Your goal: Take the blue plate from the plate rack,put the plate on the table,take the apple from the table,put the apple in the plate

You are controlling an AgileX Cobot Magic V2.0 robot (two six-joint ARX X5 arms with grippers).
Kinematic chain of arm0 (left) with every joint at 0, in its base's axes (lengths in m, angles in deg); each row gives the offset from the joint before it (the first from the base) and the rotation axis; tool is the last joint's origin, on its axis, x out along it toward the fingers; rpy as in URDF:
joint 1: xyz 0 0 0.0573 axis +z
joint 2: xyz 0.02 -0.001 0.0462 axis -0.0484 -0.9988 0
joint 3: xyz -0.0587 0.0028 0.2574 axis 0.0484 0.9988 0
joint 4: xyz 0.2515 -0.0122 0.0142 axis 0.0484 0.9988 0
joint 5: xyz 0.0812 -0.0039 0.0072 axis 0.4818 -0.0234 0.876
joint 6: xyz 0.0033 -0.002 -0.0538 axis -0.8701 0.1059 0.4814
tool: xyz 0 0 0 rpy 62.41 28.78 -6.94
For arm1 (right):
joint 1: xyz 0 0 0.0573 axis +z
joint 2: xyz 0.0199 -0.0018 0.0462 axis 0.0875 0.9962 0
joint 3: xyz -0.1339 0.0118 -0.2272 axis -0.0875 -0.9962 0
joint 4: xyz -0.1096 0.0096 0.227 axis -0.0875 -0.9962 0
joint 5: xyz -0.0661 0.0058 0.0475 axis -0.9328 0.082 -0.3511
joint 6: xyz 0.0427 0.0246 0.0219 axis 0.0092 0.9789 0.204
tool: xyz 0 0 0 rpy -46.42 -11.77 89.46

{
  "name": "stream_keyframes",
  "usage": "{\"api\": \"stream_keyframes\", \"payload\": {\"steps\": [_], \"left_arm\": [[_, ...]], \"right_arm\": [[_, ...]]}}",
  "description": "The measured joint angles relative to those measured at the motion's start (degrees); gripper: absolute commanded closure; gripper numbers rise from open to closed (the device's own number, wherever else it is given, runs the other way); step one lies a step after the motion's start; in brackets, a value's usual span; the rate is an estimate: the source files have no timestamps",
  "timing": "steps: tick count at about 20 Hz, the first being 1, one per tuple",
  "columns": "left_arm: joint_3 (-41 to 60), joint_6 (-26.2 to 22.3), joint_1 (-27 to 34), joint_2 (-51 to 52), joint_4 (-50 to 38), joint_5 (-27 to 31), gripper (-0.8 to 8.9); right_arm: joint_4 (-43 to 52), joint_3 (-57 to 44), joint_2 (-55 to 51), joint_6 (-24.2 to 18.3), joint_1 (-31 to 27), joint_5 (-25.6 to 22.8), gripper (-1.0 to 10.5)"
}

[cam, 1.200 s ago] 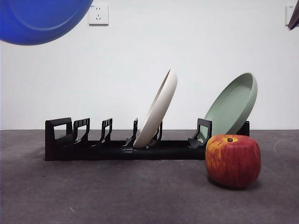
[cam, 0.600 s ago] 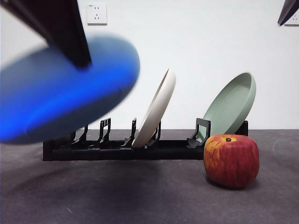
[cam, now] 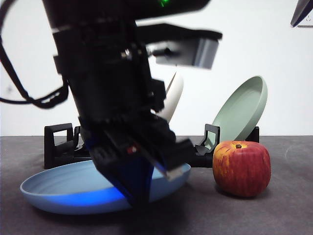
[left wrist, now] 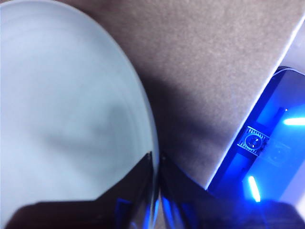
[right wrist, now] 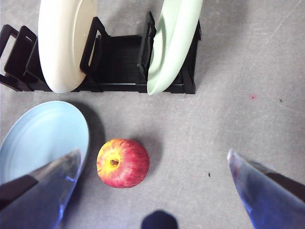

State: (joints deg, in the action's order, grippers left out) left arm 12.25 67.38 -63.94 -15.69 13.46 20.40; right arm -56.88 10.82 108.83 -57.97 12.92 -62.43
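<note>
On the table, left gripper fingers pinch the blue plate rim.

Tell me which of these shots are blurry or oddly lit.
Front view: the left hand and its arm loom dark and soft, shading the blue plate; the apple is sharp. Left wrist view: plate soft, with blue glow at one edge. Right wrist view: evenly lit, crisp apple and rack, blurred fingers.

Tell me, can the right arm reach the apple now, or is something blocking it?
Probably yes. The right pincer hangs open above the apple, nothing covers it, and the blue plate lies beside it, apart.
</note>
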Motion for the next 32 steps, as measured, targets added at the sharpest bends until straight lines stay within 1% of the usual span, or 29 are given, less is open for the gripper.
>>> {"api": "stream_keyframes", "payload": {"steps": [1, 2, 3, 5, 8, 10, 14, 15, 18, 21, 22, 23, 25, 29, 30, 31, 32], "left_arm": [[0.0, 0.0, 0.0, 0.0, -0.1, -0.9, 4.97], [0.0, 0.0, -0.1, 0.1, -0.2, -1.6, 3.83], [0.0, 0.1, 0.0, 0.4, -0.1, -1.7, 3.56], [-1.1, 0.1, 0.0, 2.0, 1.6, -1.7, 3.55], [-6.4, 0.1, 0.0, 6.5, 3.9, -1.5, 3.55], [-10.6, 0.0, 0.0, 10.1, 6.4, 1.0, 3.55], [-19.3, 0.0, 1.2, 18.3, 11.7, 10.2, 3.55], [-21.0, 0.0, 1.8, 20.6, 12.7, 12.5, 3.55], [-24.5, 0.0, 4.0, 27.9, 15.1, 19.5, 3.55], [-24.8, -0.7, 6.2, 36.6, 15.5, 26.3, 3.55], [-24.8, -0.9, 6.7, 39.7, 15.5, 27.6, 3.55], [-24.8, -1.0, 7.0, 42.9, 15.5, 28.1, 3.55], [-24.8, -1.0, 7.0, 48.5, 15.5, 28.2, 3.55], [-25.2, -1.0, 7.0, 58.1, 16.5, 28.3, 3.55], [-25.2, -1.0, 7.0, 59.4, 17.5, 28.3, 3.55], [-25.2, -1.0, 7.0, 60.2, 18.5, 28.3, 3.55], [-25.2, -0.9, 7.0, 60.7, 19.5, 28.3, 3.55]], "right_arm": [[0.0, 0.0, 0.0, 0.0, 0.0, 0.0, 3.8], [0.0, 0.0, 0.0, 0.0, 0.0, 0.0, 3.8], [0.0, 0.0, 0.0, 0.0, 0.0, 0.2, 3.8], [0.1, 0.0, 0.3, 0.0, 0.1, 3.6, 3.8], [0.4, 0.0, 2.3, -0.5, 1.7, 4.1, 3.8], [0.4, 0.0, 4.3, -0.5, 3.5, 4.1, 3.8], [2.1, 0.0, 10.6, -0.6, 10.4, 3.8, 3.8], [3.1, 0.0, 12.2, -0.7, 12.4, 2.3, 3.8], [6.1, 0.0, 16.8, -0.6, 18.7, -4.9, 3.8], [8.1, 0.2, 22.0, -0.6, 23.6, -11.0, 3.7], [8.5, 0.2, 23.8, -0.6, 24.8, -12.7, 3.7], [9.3, 0.2, 25.8, -0.7, 25.6, -13.6, 3.8], [11.1, 0.2, 30.1, -0.6, 26.3, -13.7, 3.8], [13.1, 0.2, 38.3, -0.6, 26.3, -13.7, 3.8], [13.7, 0.2, 40.2, -0.6, 26.3, -13.7, 4.0], [14.2, 0.2, 41.9, -0.7, 26.3, -13.7, 4.9], [14.7, 0.2, 43.2, -0.6, 26.3, -13.7, 6.5]]}}
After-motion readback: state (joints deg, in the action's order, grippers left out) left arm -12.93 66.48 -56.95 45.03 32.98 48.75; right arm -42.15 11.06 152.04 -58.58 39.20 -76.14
